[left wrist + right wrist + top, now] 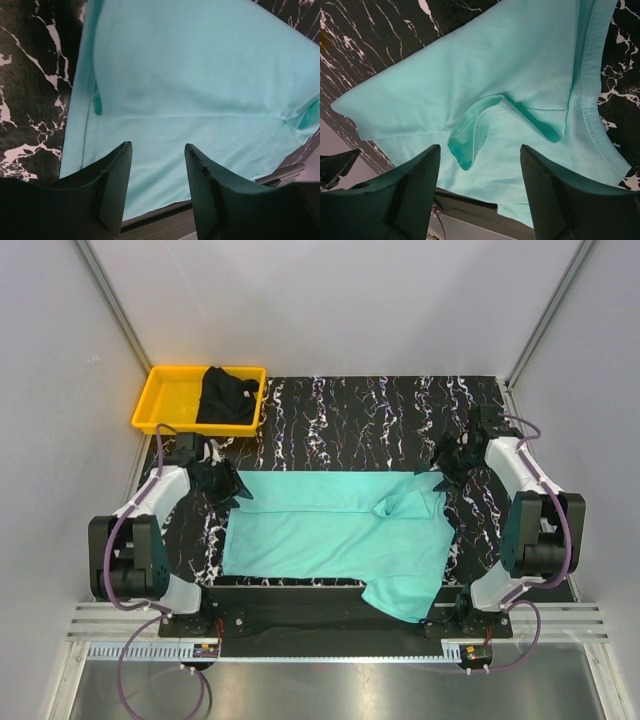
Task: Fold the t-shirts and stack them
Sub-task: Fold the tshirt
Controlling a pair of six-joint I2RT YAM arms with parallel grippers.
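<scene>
The turquoise t-shirt [330, 530] lies on the bench [350, 410]; the black t-shirt [227, 395] sits in the yellow tray [165, 405]. The left claw [158, 150] and right claw [480, 150] stand partly open, holding nothing.

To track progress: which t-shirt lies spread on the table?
The turquoise t-shirt; the black t-shirt sits crumpled in the yellow tray.

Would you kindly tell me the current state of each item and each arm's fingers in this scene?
turquoise t-shirt: spread flat on the table, partly folded, not held.
yellow tray: upright, at the table's far left corner.
black t-shirt: crumpled inside the yellow tray, unfolded.
left fingers: open, over the turquoise t-shirt, holding nothing.
right fingers: open, over its collar end, holding nothing.
</scene>
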